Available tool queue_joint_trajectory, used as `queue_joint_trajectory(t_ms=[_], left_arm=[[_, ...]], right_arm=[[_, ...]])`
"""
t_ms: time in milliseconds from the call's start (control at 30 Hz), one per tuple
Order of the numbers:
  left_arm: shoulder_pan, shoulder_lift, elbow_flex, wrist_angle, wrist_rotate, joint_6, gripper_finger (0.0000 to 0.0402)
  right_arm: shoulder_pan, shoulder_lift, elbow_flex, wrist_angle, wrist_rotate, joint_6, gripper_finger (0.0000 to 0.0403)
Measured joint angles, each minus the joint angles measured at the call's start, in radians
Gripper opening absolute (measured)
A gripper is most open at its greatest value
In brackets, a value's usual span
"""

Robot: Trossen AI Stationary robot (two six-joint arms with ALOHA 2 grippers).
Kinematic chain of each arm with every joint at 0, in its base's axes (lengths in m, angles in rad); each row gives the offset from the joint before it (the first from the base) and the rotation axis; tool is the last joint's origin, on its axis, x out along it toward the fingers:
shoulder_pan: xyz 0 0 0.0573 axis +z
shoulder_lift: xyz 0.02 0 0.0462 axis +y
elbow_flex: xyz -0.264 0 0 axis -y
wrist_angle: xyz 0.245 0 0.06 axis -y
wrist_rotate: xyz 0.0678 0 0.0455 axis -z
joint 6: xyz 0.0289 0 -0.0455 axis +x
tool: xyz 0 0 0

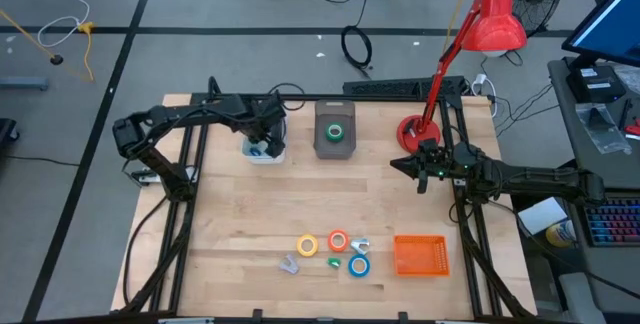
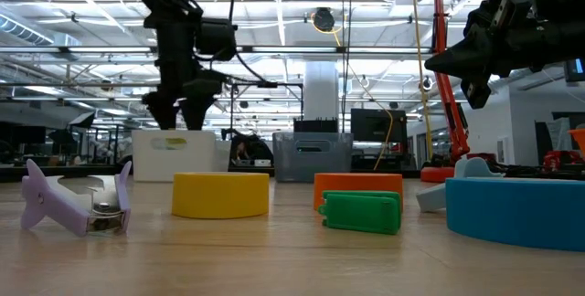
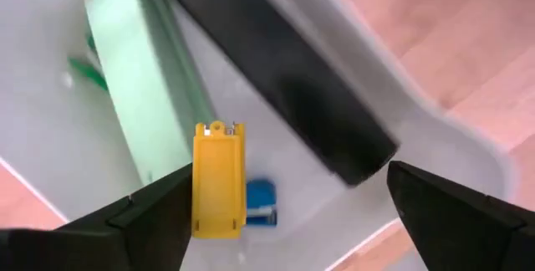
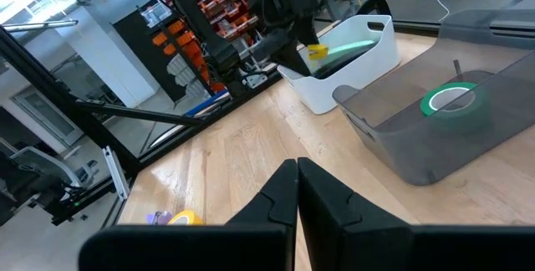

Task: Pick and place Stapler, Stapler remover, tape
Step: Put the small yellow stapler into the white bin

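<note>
My left gripper point(image 1: 265, 145) hangs open, pointing down, over the white bin point(image 1: 264, 152) at the far left. Inside the bin lie a black stapler point(image 3: 276, 79), a pale green one point(image 3: 138, 79), a yellow one point(image 3: 219, 179) and a small blue piece point(image 3: 261, 202). A green tape roll point(image 1: 336, 131) lies in the grey bin point(image 1: 334, 142). Near the front edge the yellow tape point(image 1: 307, 246), orange-red tape point(image 1: 338, 240) and blue tape point(image 1: 359, 265) lie flat beside a purple stapler remover point(image 2: 73, 203). My right gripper point(image 4: 297, 183) waits shut, level, at the right.
An orange mesh basket point(image 1: 420, 255) stands at the front right. A small green piece point(image 2: 361, 212) lies among the tape rolls. A red desk lamp point(image 1: 412, 130) stands at the far right, close behind my right arm. Bare wood lies between the bins and the rolls.
</note>
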Motion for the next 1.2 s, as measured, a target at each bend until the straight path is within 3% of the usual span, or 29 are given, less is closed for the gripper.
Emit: queue_joint_trajectory(t_ms=[200, 800, 1200], left_arm=[[0.000, 0.000, 0.030, 0.003, -0.077, 0.023, 0.0381], [-0.084, 0.012, 0.030, -0.003, -0.106, 0.069, 0.0370], [-0.087, 0.012, 0.030, -0.005, -0.048, -0.070, 0.0374]], right_arm=[[0.000, 0.000, 0.000, 0.000, 0.000, 0.000, 0.0004], [0.000, 0.000, 0.000, 0.000, 0.003, 0.000, 0.0004], [0.000, 0.000, 0.000, 0.000, 0.003, 0.000, 0.0004]])
